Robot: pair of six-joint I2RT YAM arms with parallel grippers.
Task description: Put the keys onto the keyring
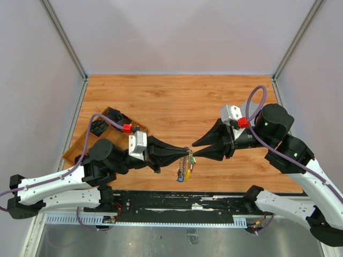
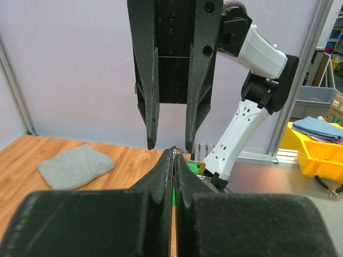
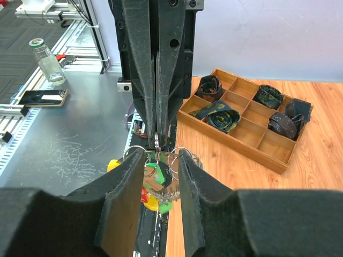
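Now left fingers (image 3: 142,80) pinch the keyring (image 1: 185,167), hanging just before parted right fingers (image 3: 126,198).

The wooden table (image 1: 177,101) carries 1 compartmented wooden tray (image 1: 77,149) and 1 grey cloth (image 2: 75,166).

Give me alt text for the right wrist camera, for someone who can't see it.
The left gripper, shut, reaches down from the top of the view and pinches the keyring, with coloured keys dangling below. The right gripper stands open in the foreground, a finger either side of the ring. A wooden tray of dark rolled items lies to the right.
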